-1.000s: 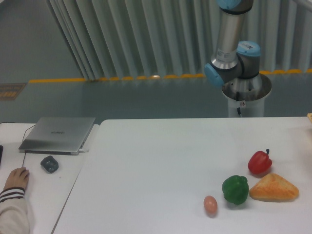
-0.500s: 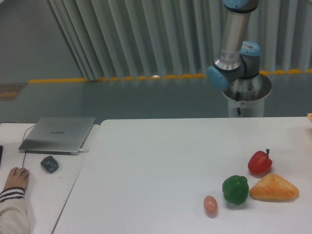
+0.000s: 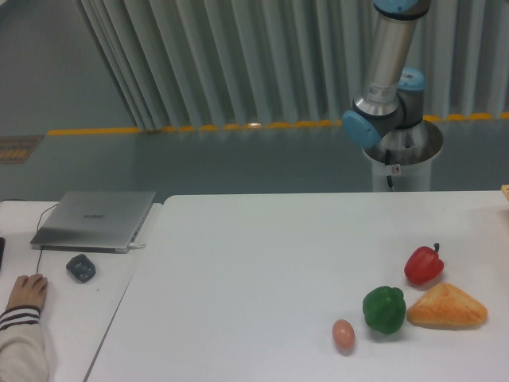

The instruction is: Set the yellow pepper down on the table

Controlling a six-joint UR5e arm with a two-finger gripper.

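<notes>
The white table (image 3: 238, 270) fills the lower right of the view, and its load sits clustered toward four o'clock. A red pepper (image 3: 423, 264) with a dark stem stands farthest back; just in front of it, at its five o'clock, lies a triangular piece of bread (image 3: 447, 307). A green pepper (image 3: 384, 309) sits right beside the bread at its nine o'clock, and an egg (image 3: 343, 333) rests near the green pepper at its eight o'clock, apart from it.

The arm (image 3: 387, 76) rises from its grey pedestal (image 3: 402, 159) beyond the table's far edge, at about one o'clock, and runs out of the top of the picture (so the pincer is out of sight and I cannot tell its state). The yellow pepper is not visible anywhere.

On the smaller desk (image 3: 79, 302) at nine o'clock lie a closed laptop (image 3: 95, 220) and a dark mouse (image 3: 80, 267); a person's hand (image 3: 27, 291) rests at the desk's near left.
</notes>
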